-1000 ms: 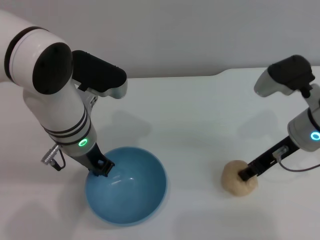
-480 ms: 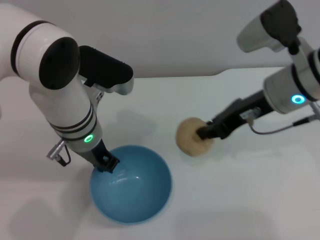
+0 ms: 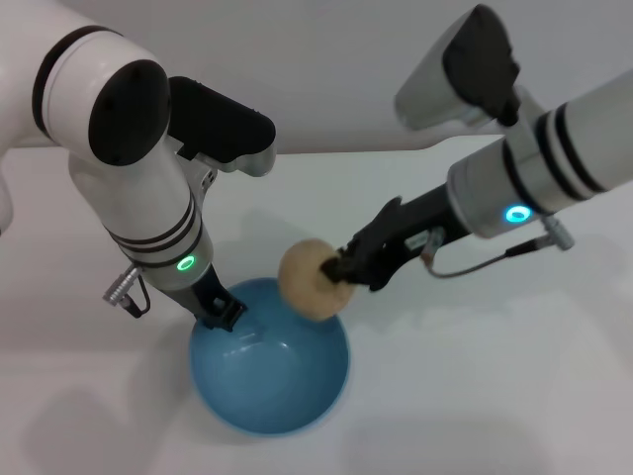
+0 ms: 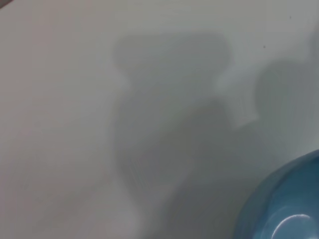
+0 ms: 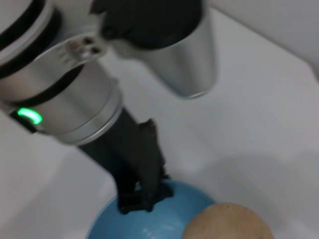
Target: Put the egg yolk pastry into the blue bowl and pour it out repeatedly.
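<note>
The right gripper (image 3: 341, 269) is pinched on the pastry (image 3: 312, 278), holding it in the air above the far-right rim of the bowl (image 3: 269, 371), not yet inside. The left gripper (image 3: 220, 314) is clamped on the bowl's far-left rim, steadying it on the table (image 3: 475, 376). The pastry looks light and doughy, matte and a little rough, so it should not slip, but a hard squeeze would likely dent or crumble it; a gentle pinch across its middle seems right. The bowl looks stiff, glossy and probably slick, so a firm bite on the rim is the sensible hold for tipping, and the ball would likely roll freely inside
</note>
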### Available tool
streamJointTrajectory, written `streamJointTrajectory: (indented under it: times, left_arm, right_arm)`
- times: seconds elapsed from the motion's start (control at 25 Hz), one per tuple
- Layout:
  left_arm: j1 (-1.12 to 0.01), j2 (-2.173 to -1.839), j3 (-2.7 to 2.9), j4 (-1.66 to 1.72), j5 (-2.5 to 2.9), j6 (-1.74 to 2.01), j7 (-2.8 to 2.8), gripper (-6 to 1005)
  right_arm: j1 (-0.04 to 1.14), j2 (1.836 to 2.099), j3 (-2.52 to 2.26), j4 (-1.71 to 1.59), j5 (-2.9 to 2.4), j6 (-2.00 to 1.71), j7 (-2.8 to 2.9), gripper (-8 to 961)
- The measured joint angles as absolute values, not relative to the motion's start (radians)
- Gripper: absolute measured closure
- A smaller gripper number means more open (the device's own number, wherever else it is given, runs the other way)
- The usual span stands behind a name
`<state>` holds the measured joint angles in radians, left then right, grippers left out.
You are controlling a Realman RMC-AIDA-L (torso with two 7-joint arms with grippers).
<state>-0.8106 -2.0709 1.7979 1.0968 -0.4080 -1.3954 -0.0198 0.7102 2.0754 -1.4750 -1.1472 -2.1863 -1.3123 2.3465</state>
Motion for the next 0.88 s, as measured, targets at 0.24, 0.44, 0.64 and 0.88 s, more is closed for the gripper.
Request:
streamJointTrajectory:
  times: [0.24,0.44,0.64,0.88]
  left_arm:
    - [-0.812,-2.071,1.798,1.119,-0.409,-1.391,-0.015,1001]
    - [-0.812,-2.071,1.8,1.139,-0.411,-1.392,-0.012,1001]
    - [-0.811,-2.071,1.803,1.147,-0.411,-1.396,-0.012,1001]
    - [-0.804,-2.069,1.805,1.148,-0.411,-1.365,-0.012,1001]
  right_arm:
    - [0.715,2.075,-1.582,-1.094,-2.133,-1.224,2.346,924]
    - [0.724,2.075,-1.632,-1.079,-2.138,-1.18,2.352,945]
    - [0.714,2.075,-1.616,-1.087,-2.136,-1.155,2.352,789]
    - [0.642,2.071,-1.464,-1.198,-2.142,-1.186,2.355,594]
